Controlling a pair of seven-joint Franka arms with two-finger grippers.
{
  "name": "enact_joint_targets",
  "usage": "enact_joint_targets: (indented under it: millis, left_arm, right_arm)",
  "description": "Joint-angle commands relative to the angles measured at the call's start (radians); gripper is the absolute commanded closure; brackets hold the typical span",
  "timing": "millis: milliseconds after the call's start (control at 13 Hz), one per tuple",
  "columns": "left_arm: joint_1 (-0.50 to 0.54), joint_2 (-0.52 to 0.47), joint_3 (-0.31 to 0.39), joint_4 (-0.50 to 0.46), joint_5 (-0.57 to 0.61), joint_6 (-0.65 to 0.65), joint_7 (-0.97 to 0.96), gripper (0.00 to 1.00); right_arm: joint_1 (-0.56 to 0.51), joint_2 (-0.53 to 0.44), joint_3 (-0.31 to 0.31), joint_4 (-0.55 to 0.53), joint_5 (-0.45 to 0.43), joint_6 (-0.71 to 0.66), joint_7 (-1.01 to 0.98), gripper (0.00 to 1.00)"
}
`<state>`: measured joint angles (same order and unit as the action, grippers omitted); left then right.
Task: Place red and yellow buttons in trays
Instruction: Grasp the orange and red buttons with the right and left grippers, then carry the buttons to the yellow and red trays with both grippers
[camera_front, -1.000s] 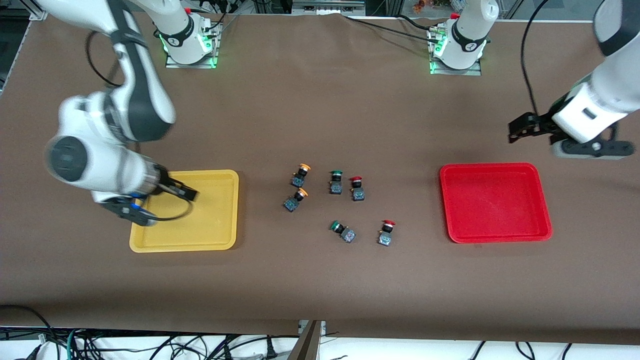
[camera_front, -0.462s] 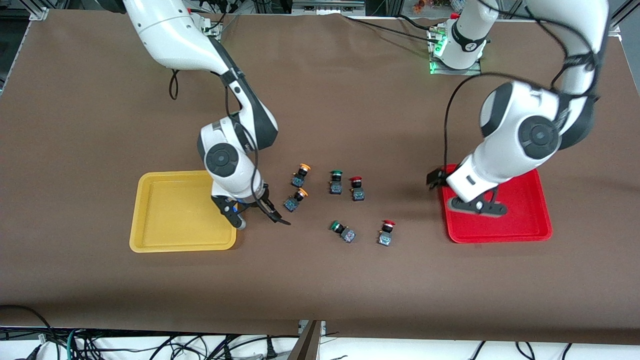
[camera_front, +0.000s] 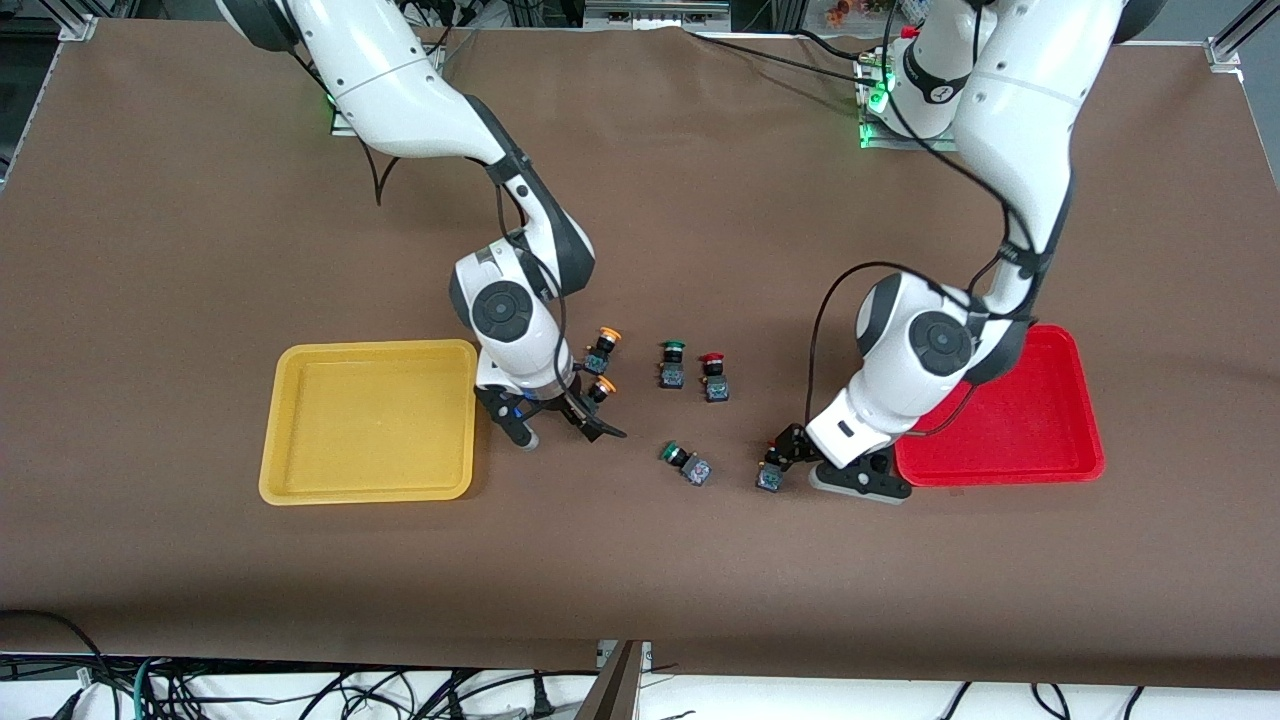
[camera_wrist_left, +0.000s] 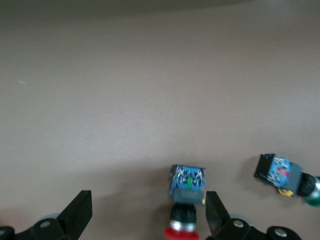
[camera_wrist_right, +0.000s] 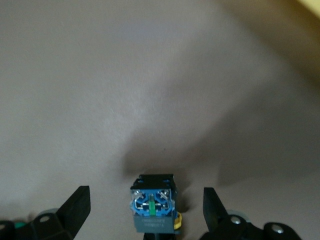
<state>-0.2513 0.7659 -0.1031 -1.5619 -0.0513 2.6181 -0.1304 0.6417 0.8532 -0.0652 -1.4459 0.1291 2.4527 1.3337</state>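
**My count of the table**

I see six buttons in all. Two have yellow caps: one (camera_front: 603, 344) farther from the front camera, one (camera_front: 601, 388) by my right gripper (camera_front: 566, 424). Two have red caps: one (camera_front: 714, 375) mid-table, one (camera_front: 771, 475) under my left gripper (camera_front: 790, 450). Two have green caps (camera_front: 671, 362) (camera_front: 686, 462). There are two trays, one yellow (camera_front: 370, 494) and one red (camera_front: 1000, 470). I have two arms, each with one gripper, and each gripper has two fingers spread wide.
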Motion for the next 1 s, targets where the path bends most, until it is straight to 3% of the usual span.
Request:
enact_joint_targets:
  millis: [0,154,231,385,462,538,692,769,923]
  left_arm:
    - [-0.043,0.11,0.005,0.059,-0.016,0.113,-0.006,0.0]
    - [-0.066,0.144,0.005,0.059,-0.018,0.155,-0.011,0.0]
    - [-0.08,0.157,0.005,0.059,-0.012,0.157,-0.009,0.0]
    - [-0.082,0.161,0.006,0.059,-0.007,0.158,-0.006,0.0]
    - [-0.075,0.156,0.006,0.059,-0.005,0.158,0.005,0.08]
    - [-0.072,0.15,0.005,0.057,-0.007,0.158,0.003,0.49]
    - [-0.074,0.147,0.005,0.049,-0.012,0.157,-0.003,0.9]
    - [-0.069,0.139,0.005,0.048,-0.012,0.157,-0.003,1.0]
    - [-0.056,0.078,0.005,0.027,-0.01,0.114,-0.002,1.0]
  right_arm:
    - [0.029,0.027,-0.004,0.033,0.004,0.003,0.002,0.08]
    - [0.029,0.026,-0.004,0.027,-0.005,-0.003,-0.063,0.95]
    - [0.029,0.024,-0.004,0.025,-0.003,-0.007,-0.12,1.0]
    - [0.012,0.011,-0.01,0.03,-0.005,-0.027,-0.174,1.0]
    - [-0.014,-0.017,-0.015,0.036,-0.003,-0.09,-0.218,1.0]
    - [-0.06,-0.055,-0.015,0.044,0.0,-0.181,-0.314,1.0]
    - [-0.173,-0.127,-0.013,0.056,0.012,-0.378,-0.587,1.0]
    - [-0.227,-0.156,-0.015,0.055,0.011,-0.458,-0.722,1.0]
    - [-0.327,-0.178,-0.028,0.052,-0.002,-0.6,-0.949,1.0]
